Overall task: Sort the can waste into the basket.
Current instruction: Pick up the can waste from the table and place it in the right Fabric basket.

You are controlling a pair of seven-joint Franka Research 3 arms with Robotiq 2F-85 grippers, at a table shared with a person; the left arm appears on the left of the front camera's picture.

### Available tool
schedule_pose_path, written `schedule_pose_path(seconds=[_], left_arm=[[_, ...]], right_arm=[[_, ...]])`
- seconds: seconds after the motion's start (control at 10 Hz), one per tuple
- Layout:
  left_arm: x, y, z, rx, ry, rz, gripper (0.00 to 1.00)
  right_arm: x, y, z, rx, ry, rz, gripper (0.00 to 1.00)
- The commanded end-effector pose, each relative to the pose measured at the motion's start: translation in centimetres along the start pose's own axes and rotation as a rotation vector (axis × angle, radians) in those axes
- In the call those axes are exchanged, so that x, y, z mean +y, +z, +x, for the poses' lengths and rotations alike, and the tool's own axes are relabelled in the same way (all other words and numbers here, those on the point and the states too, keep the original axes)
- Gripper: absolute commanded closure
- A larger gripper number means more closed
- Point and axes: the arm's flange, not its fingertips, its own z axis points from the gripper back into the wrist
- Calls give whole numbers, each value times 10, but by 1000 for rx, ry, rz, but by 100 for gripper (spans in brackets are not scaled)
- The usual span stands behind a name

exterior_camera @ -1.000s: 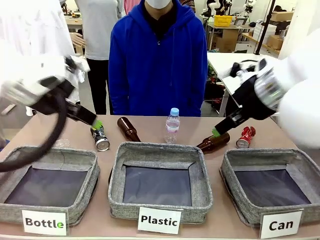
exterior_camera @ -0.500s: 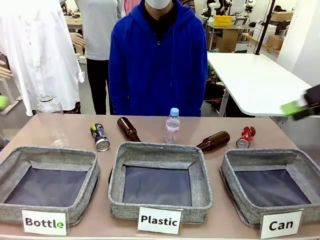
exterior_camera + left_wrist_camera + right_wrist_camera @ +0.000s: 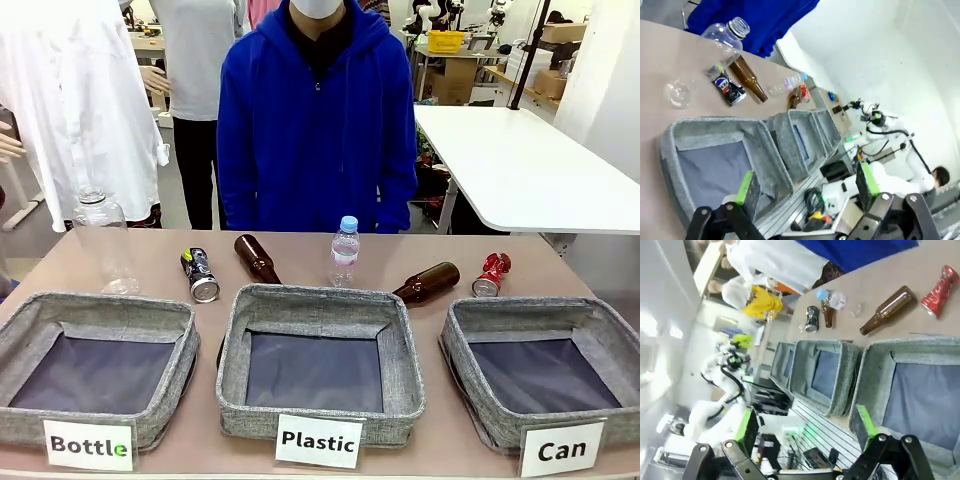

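Cans are seen on the desk [image 3: 300, 252]: the black can [image 3: 201, 275] left of centre, the crushed red can [image 3: 490, 273] at right, just behind the "Can" basket [image 3: 530, 312]. Both are judged light, thin-walled and slippery, so a hold across the middle is advised. The left claw [image 3: 806, 181] and the right claw [image 3: 806, 423] are spread, empty.

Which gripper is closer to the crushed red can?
Right. The right gripper hangs by the Can basket, short of the crushed red can; the left gripper by the Bottle basket.
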Motion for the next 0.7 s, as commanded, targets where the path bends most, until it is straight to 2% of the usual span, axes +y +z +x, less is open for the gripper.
schedule_pose_path(seconds=[0.0, 0.1, 0.2, 0.3, 0.6], left_arm=[[-5, -45, -11, -19, -8, -62, 0], [-9, -53, -14, -57, 10, -27, 0], [-12, -58, -14, -110, 43, 47, 0], [9, -26, 11, -40, 34, -40, 0], [9, -26, 11, -40, 34, -40, 0]], right_arm=[[-11, -26, 1, -9, -5, 15, 0], [-15, -30, 2, -58, 40, -73, 0], [-14, -6, 3, -11, -28, 11, 0], [-14, -6, 3, -11, -28, 11, 0], [-14, -6, 3, -11, -28, 11, 0]])
